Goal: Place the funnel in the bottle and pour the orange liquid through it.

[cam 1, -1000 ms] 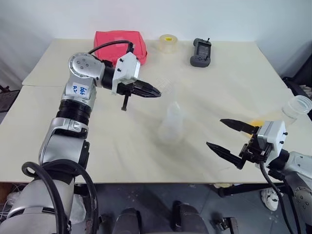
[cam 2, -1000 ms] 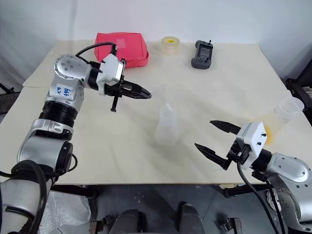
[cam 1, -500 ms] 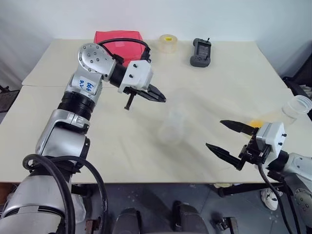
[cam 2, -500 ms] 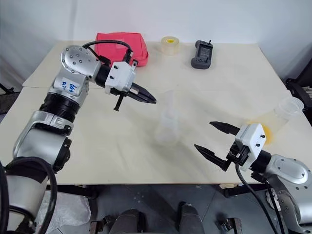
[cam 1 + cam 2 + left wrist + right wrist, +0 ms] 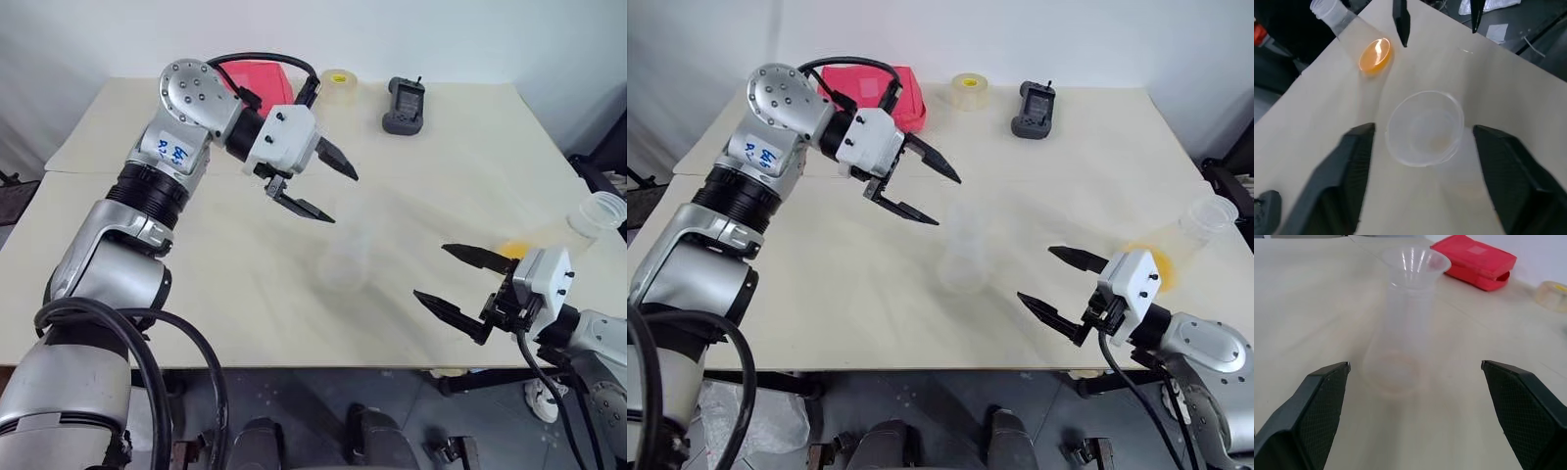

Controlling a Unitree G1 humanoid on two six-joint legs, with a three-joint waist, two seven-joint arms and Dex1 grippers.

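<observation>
1. Nearest, found the right gripper (image 5: 468,282) hovering over the front right of the table (image 5: 196,294), fingers spread wide with nothing between them, pointing toward the bottle
2. Next, saw the bottle (image 5: 1399,340) standing upright mid-table, well apart from both grippers, with the funnel (image 5: 1415,263) seated in its neck, cup upward
3. Above and just behind that, noted the left gripper (image 5: 321,184) raised off the table, fingers parted and empty, looking down into the funnel's cup
4. Off to the right edge, spotted a clear flask (image 5: 1205,223) standing upright, with the orange liquid (image 5: 1374,55) pooled in its base; kept well apart from the bottle
5. Farther back, made out a red pouch (image 5: 890,90) partly behind the left arm, a roll of tape (image 5: 969,91) beside it, and a dark handheld device (image 5: 1033,108) to the right of the tape
</observation>
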